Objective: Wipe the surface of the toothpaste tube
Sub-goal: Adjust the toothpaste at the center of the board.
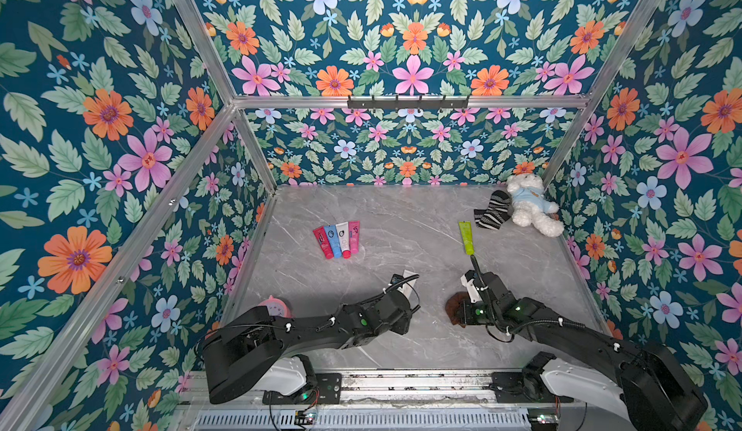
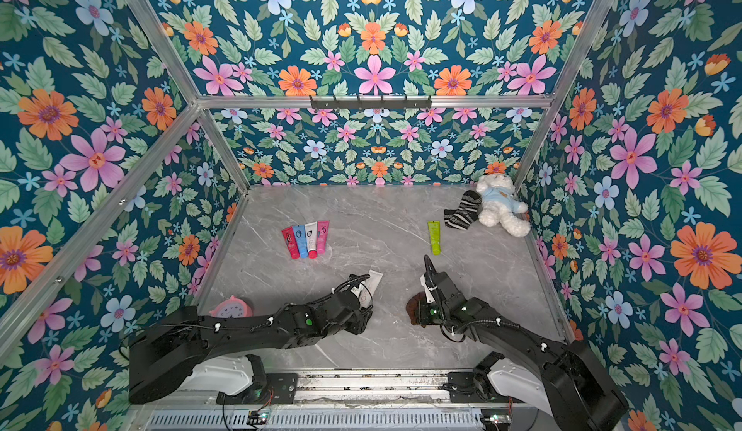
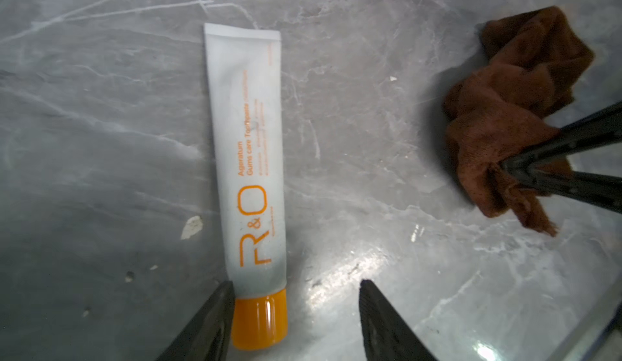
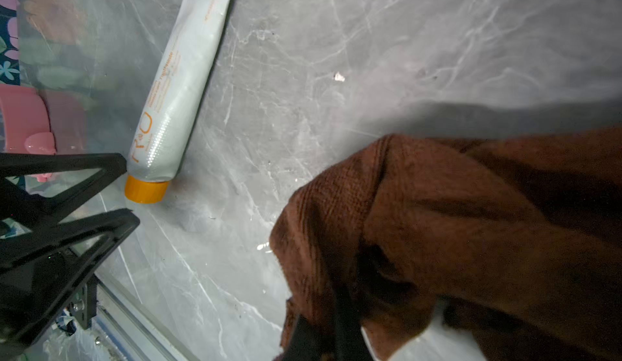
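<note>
The left gripper (image 3: 297, 283) holds its jaws wide, one finger just beside the orange cap of the white toothpaste tube (image 3: 249, 161). The tube lies flat and unheld on the grey surface (image 3: 101, 124). To the right of the tube, the right gripper (image 3: 506, 169) has its jaws clamped on a brown cloth (image 3: 498, 107). Beyond the tube lie four coloured tubes (image 1: 337, 240) and a green tube (image 1: 466, 237).

From my station I see the left arm (image 1: 305, 328) and the right arm (image 1: 562, 328), both matte black, with thick rounded links. Each one stands on a white base housing (image 1: 281, 376) that is fixed to a black plate (image 1: 327, 387). A thin black cable (image 1: 534, 322) runs along each arm, held by white ties (image 1: 288, 327) — and a small green light (image 1: 363, 322) glows near each wrist. The jaws are black, built as open triangular frames.
</note>
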Motion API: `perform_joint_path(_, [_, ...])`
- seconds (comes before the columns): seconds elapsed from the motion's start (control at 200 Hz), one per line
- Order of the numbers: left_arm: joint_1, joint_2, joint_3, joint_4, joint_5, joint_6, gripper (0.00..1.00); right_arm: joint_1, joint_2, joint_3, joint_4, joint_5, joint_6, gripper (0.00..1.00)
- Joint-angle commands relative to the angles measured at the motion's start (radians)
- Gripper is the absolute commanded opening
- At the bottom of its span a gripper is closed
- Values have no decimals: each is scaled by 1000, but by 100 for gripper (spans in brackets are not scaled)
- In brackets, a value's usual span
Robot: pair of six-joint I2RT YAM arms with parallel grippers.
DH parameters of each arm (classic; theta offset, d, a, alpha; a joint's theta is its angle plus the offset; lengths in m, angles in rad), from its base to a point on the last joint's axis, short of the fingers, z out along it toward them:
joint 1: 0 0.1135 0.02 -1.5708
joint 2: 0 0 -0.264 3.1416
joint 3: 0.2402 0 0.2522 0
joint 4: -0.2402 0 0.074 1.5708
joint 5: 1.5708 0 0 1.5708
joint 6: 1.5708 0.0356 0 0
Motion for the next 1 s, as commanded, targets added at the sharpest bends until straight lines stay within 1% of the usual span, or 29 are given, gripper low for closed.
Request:
perform_joint_path(0.0, [5,2,23,20,14,-23,63,1,-3,-1,-5,-8,18,0])
perform_joint_path(0.07, [18,-5,35,13,-4,-17,62,1,2,-4,4,-17,15,0])
perform_joint_path(0.125, [44,-16,41,13,6,-6,61,1,2,-6,9,-21,13,0])
perform_joint_path(0.23, [147,-38,44,8,83,18,59,1,-5,-10,12,-27,12,0])
perform_joint_path(0.275, [201,-55,26,35,136,23,57,1,-10,-10,11,-29,13,0])
perform_joint_path(0.355, [304,-62,3,89,269,28,54,1,-18,-12,10,-31,11,0])
perform_joint_path(0.43, [360,-30,17,101,375,45,51,1,-25,-15,10,-31,13,0])
perform_joint_path(0.525, [387,27,51,97,478,75,47,1,-32,-17,11,-38,12,0])
perform_joint_path(0.595, [396,56,66,98,514,86,45,1,-40,-24,11,-49,12,0])
perform_joint_path(0.845, [409,176,105,92,570,119,40,1,-66,-35,16,-75,17,0])
perform_joint_path(0.995, [409,210,103,96,579,124,39,1,-59,-34,30,-88,16,0])
